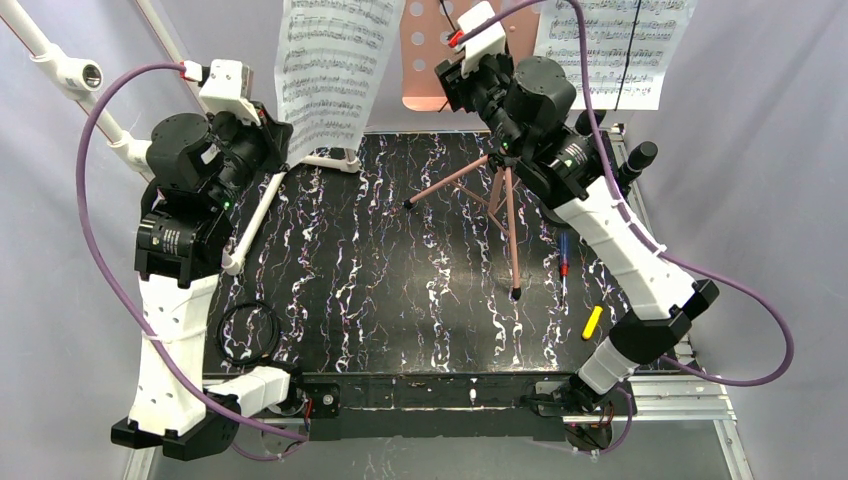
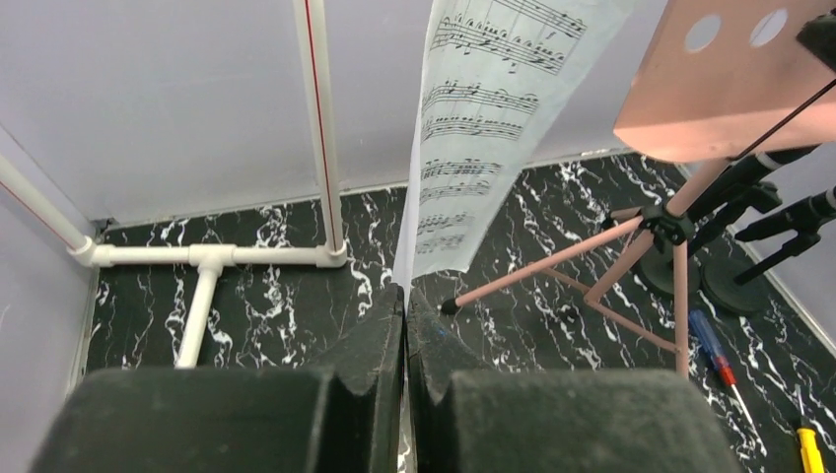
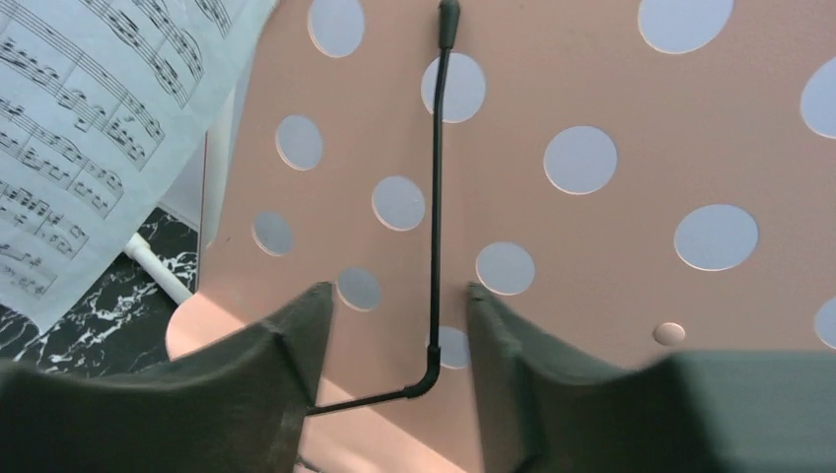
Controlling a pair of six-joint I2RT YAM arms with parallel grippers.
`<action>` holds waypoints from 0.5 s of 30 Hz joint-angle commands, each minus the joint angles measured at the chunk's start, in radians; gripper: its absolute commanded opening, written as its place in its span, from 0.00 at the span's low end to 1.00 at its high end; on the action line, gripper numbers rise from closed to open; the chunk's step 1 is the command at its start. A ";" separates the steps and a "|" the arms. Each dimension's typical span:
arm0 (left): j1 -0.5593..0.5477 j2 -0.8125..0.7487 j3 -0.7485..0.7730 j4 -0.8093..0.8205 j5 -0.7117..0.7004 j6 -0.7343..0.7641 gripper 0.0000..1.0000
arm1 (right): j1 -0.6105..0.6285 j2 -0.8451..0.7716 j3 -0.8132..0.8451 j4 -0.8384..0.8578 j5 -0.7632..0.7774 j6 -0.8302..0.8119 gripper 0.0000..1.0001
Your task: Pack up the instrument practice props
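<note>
- The left jaws are clenched on the bottom edge of a white sheet-music page (image 2: 483,128). The page rises steeply from between the fingertips (image 2: 392,315), at the far left of the bench (image 1: 400,300).
- The right jaws are released and held up against the salmon-pink perforated music desk (image 3: 592,246). A thin black wire arm (image 3: 434,197) on the desk lies in the gap between them.
- The desk sits high at the far middle on thin pink tripod legs (image 1: 500,200), whose feet are spread on the black marbled bench.
- A second sheet-music page (image 1: 615,50) hangs at the far right, beyond the right arm.
- Two black microphones (image 2: 803,209) stand on round bases (image 2: 730,286) just right of the tripod.
- A red-and-blue screwdriver (image 1: 563,262) and a yellow object (image 1: 592,322) lie near right.
- A white pipe frame (image 2: 207,256) runs along the far left.
</note>
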 commanded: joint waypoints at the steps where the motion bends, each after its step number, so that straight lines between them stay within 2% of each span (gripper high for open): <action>1: 0.005 -0.005 -0.001 -0.087 -0.016 0.019 0.00 | -0.003 -0.094 -0.039 0.049 -0.011 0.018 0.70; 6: 0.005 0.000 -0.026 -0.152 -0.006 0.011 0.00 | -0.003 -0.197 -0.147 0.062 -0.061 0.038 0.96; 7: 0.005 -0.001 -0.036 -0.162 -0.007 0.009 0.00 | -0.002 -0.220 -0.172 0.065 -0.074 0.040 0.98; 12: 0.005 -0.015 -0.111 -0.176 0.009 -0.001 0.00 | -0.003 -0.345 -0.289 0.056 -0.146 0.043 0.99; 15: 0.006 -0.020 -0.168 -0.185 0.022 -0.011 0.00 | -0.004 -0.449 -0.427 0.097 -0.167 0.061 0.99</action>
